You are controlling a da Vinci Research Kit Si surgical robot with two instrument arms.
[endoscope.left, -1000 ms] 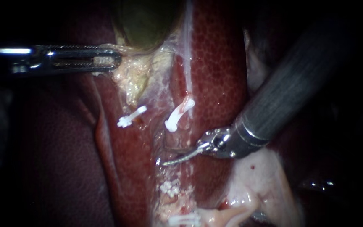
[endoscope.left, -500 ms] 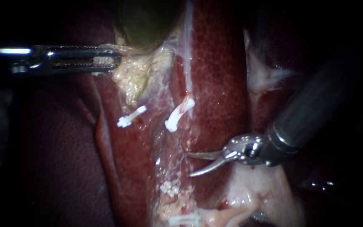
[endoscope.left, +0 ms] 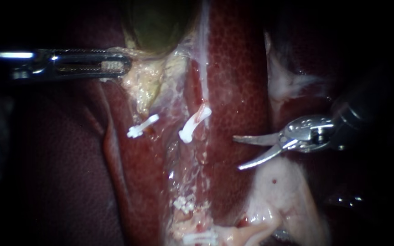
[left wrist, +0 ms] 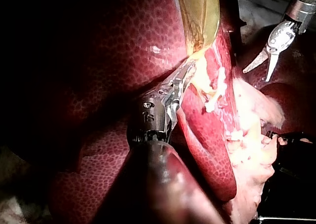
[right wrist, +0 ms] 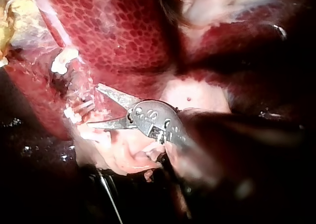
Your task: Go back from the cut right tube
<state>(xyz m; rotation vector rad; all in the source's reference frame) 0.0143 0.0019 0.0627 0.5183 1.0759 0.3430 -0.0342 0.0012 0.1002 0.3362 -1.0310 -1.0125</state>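
Our right instrument point(endoscope.left: 236, 153) lies level, blades wide and empty, tips toward the clip point(endoscope.left: 189, 132) on the right tube point(endoscope.left: 202, 110). Our left instrument point(endoscope.left: 125, 64) clamps the gallbladder point(endoscope.left: 160, 23) edge.

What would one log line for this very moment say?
left instrument: jaws shut on gallbladder | right instrument: jaws open, empty, apart from nearest clip
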